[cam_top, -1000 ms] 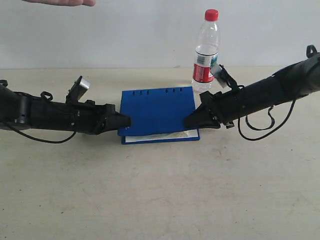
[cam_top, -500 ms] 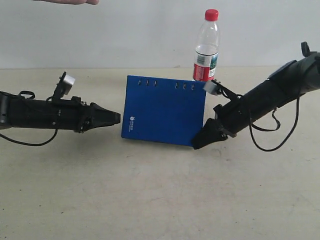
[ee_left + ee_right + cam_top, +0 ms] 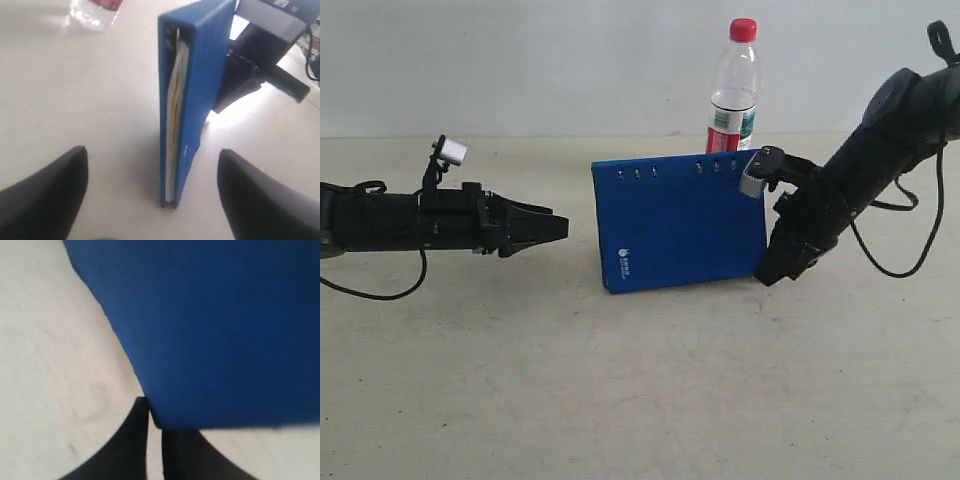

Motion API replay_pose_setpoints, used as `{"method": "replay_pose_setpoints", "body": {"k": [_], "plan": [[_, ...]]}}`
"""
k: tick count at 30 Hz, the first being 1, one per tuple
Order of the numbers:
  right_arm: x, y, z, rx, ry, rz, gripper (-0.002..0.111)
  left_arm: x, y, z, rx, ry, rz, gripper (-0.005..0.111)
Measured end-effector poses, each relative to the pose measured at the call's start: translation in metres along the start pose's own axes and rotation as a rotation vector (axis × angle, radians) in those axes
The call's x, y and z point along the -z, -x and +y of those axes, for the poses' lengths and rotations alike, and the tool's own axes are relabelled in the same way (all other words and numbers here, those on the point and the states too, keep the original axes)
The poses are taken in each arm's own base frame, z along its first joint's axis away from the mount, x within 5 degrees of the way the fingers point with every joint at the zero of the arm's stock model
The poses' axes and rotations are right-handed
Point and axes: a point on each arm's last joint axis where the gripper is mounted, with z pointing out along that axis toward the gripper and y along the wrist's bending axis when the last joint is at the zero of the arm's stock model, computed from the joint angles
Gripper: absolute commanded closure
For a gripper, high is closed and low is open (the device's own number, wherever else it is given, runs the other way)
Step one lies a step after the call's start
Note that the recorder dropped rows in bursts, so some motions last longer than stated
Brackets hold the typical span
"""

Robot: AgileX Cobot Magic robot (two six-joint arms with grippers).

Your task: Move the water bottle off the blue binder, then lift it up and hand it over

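Observation:
The blue binder [image 3: 685, 225] stands upright on its long edge, spine rivets at the top and its cover facing the exterior camera. My right gripper [image 3: 768, 275] is shut, its tips pressed against the binder's lower right corner [image 3: 215, 325]. The fingers [image 3: 130, 440] lie almost together with nothing between them. Behind the binder's top right corner, the water bottle [image 3: 732, 100] stands upright on the table, red cap up. My left gripper [image 3: 560, 228] is open, a little left of the binder. It faces the binder's page edge [image 3: 192, 100], which lies beyond the gap, untouched.
A pale wall closes the back of the beige table [image 3: 640, 400]. Black cables hang from both arms. In the left wrist view the bottle's base [image 3: 92, 10] shows at the far edge, and the right arm [image 3: 250, 75] is behind the binder.
The binder went from flat, through tilted, to standing on edge as the right gripper swung rightward. The left gripper drew back leftward and opened. A hand at the top left left the view.

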Motion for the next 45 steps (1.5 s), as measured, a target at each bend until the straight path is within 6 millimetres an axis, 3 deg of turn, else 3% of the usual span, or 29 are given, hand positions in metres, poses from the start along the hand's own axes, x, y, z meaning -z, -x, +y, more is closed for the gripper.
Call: {"method": "replay_pose_setpoints", "body": {"k": [2,9,23,36,38,40,45], "plan": [[0.0,0.005,0.003,0.107,-0.062,0.081,0.109,-0.001,0.008,0.001,-0.047,-0.018,-0.024,0.039],[-0.012,0.023,0.012,0.24,-0.207,0.23,0.109,-0.007,0.025,0.002,-0.116,-0.034,-0.047,0.038],[-0.014,0.029,0.012,0.164,-0.27,0.216,0.109,-0.059,0.019,-0.037,-0.158,-0.15,0.029,0.038],[-0.015,0.032,0.014,0.114,-0.254,0.173,0.109,-0.079,0.021,-0.046,-0.166,-0.127,0.066,0.039],[-0.016,0.033,0.014,0.098,-0.247,0.159,0.109,-0.082,0.02,-0.043,-0.149,-0.077,0.096,0.044],[-0.016,0.034,0.015,0.083,-0.238,0.14,0.109,-0.085,0.015,-0.037,-0.11,0.015,0.143,0.055],[-0.017,0.035,0.016,0.069,-0.227,0.123,0.109,-0.088,0.01,-0.028,0.006,0.177,0.206,0.101]]}}
